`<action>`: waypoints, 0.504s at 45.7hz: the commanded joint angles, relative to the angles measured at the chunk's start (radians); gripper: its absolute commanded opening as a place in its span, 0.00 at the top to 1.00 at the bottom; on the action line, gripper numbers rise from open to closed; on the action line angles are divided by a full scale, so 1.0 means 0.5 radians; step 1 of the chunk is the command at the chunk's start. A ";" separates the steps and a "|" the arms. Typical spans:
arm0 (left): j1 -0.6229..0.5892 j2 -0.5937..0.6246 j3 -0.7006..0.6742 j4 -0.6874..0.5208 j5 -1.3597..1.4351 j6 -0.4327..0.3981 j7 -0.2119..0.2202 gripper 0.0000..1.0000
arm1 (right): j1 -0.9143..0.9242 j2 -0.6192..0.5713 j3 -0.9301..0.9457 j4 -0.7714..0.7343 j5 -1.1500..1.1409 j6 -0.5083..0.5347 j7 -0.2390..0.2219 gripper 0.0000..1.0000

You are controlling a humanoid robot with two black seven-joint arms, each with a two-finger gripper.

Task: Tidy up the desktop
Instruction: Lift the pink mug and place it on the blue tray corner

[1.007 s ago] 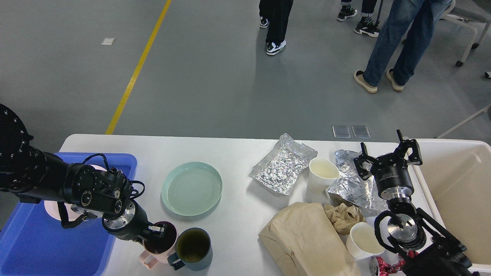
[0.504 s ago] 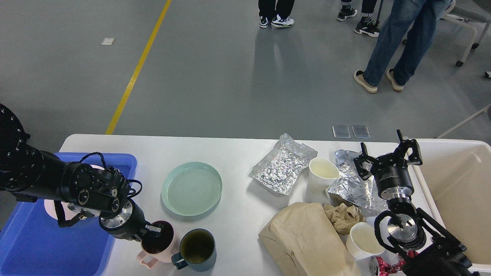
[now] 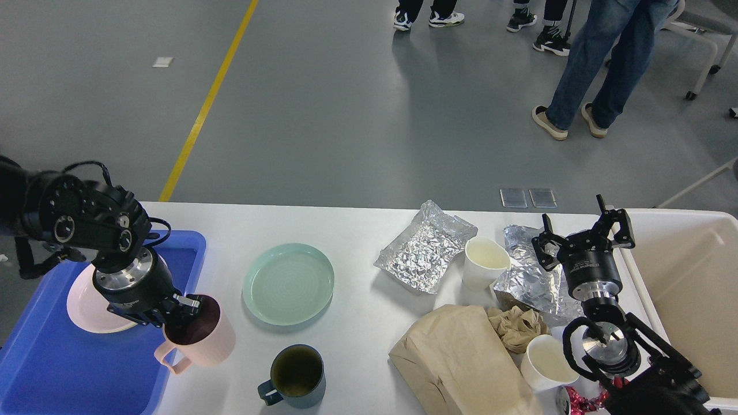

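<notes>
The white desktop (image 3: 357,340) spans the view. My left gripper (image 3: 183,311) is shut on the rim of a pink mug (image 3: 199,340) and holds it lifted and tilted over the right edge of the blue tray (image 3: 34,369). A pink plate (image 3: 86,311) lies in that tray. A dark teal mug (image 3: 297,374) stands near the front edge. A mint green plate (image 3: 288,282) lies behind it. My right gripper (image 3: 583,231) is open and empty above a crumpled foil piece (image 3: 527,282).
A foil sheet (image 3: 424,248), two white cups (image 3: 483,262) (image 3: 546,360), a brown paper bag (image 3: 461,363) and a crumpled brown napkin (image 3: 516,325) lie at the right. A cream bin (image 3: 692,288) stands at the far right. People stand on the floor behind.
My left gripper has lifted the pink mug away from the teal mug and carried it left toward the blue tray. The right arm has not moved.
</notes>
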 commanded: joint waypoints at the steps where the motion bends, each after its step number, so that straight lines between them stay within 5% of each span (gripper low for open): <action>1: -0.384 -0.024 0.114 -0.164 -0.161 -0.192 -0.012 1.00 | 0.000 -0.002 0.000 0.000 0.000 0.000 -0.003 0.00; 8: -0.719 -0.039 0.172 -0.330 -0.222 -0.358 -0.036 1.00 | 0.000 -0.002 0.000 0.000 0.000 0.000 -0.003 0.00; 15: -1.032 -0.085 0.292 -0.388 -0.293 -0.585 -0.171 1.00 | 0.000 -0.002 -0.003 0.000 0.003 0.000 0.000 0.00; 23: -1.072 -0.150 0.365 -0.382 -0.299 -0.616 -0.242 1.00 | 0.000 -0.002 0.000 0.000 0.000 0.000 0.000 0.00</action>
